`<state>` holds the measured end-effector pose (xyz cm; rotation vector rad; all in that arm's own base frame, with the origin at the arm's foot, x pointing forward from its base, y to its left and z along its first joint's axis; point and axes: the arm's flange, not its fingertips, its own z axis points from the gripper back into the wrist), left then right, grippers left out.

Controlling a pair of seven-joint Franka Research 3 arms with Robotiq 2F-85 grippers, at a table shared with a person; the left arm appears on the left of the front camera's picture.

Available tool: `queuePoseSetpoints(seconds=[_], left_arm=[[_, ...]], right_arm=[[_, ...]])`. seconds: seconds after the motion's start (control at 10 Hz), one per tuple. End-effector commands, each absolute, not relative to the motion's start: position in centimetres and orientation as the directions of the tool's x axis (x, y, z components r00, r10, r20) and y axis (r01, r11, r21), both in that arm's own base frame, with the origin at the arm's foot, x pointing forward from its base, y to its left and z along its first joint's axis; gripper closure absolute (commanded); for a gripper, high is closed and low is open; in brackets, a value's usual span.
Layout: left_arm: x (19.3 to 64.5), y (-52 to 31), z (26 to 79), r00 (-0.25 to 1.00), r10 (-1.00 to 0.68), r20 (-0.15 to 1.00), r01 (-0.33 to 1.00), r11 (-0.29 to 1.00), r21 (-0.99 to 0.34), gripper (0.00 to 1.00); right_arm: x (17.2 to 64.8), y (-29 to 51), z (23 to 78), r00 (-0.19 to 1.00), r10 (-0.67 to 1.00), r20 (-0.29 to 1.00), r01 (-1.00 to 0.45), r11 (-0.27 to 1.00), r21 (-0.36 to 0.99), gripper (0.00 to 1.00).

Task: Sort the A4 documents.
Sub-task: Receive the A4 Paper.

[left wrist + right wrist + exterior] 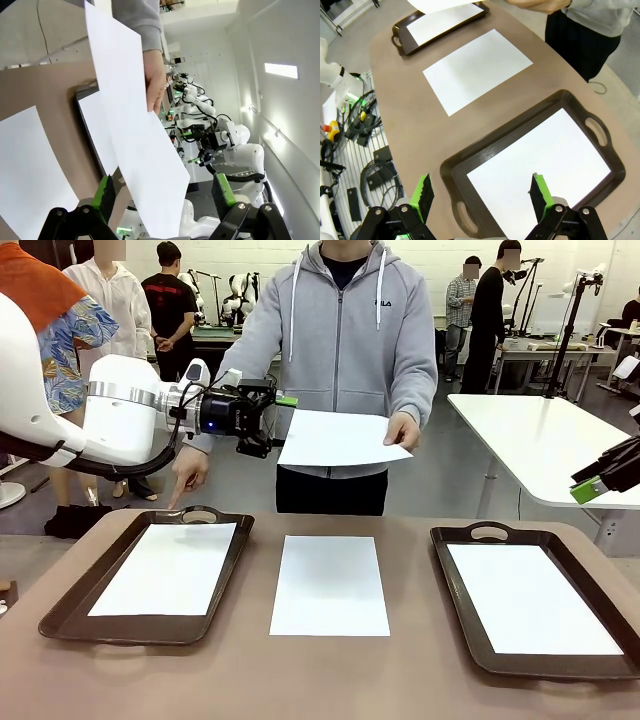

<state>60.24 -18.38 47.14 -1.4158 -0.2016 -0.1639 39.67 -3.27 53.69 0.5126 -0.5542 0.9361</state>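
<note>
Where the left arm is stretched level, the left pincer (pixel 275 423) is held open astride the edge of an A4 sheet (pixel 340 438) offered by the person's hand (pixel 403 430) (the other hand (pixel 188 472) is pointed at the left tray (pixel 60 618)). "FILA" is read on the hoodie (pixel 340 340). A second sheet (pixel 165 568) lies in that tray, a third sheet (pixel 330 585) on the surface (pixel 320 680), and a fourth sheet (pixel 530 598) in the right tray (pixel 460 630), under the open right pincer (pixel 482 192).

The left arm (pixel 120 415) is a glossy white shell with a brushed silver ring at the wrist. A black cable loops beneath it, and a small blue light glows beside the black left end effector (pixel 278 423) (green pads on its fingertips, like the right end effector (pixel 482 200)). The person wears a grey zip hoodie (pixel 340 350) with white drawstrings and a small chest logo, and dark trousers (pixel 330 495).
</note>
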Motion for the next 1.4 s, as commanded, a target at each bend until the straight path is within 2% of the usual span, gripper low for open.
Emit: queuePoseSetpoints(seconds=[0.0,0.3,0.6,1.3], left_arm=[[61.2,-19.2,47.5,0.977,-0.026,0.213,0.214,0.107,-0.971,0.00],[61.4,-20.5,46.5,0.987,-0.095,0.131,0.135,0.039,-0.990,0.00],[61.4,-21.4,46.1,0.984,-0.149,0.103,0.111,0.047,-0.993,0.00],[61.2,-21.5,46.6,0.979,-0.157,0.134,0.146,0.073,-0.987,0.68]], right_arm=[[39.7,-3.2,53.6,0.477,0.602,0.640,-0.853,0.494,0.172,0.00],[39.7,-3.2,53.6,0.477,0.602,0.640,-0.853,0.494,0.172,0.00],[39.7,-3.2,53.6,0.477,0.602,0.640,-0.853,0.494,0.172,0.00],[39.7,-3.2,53.6,0.477,0.602,0.640,-0.853,0.494,0.172,0.00]])
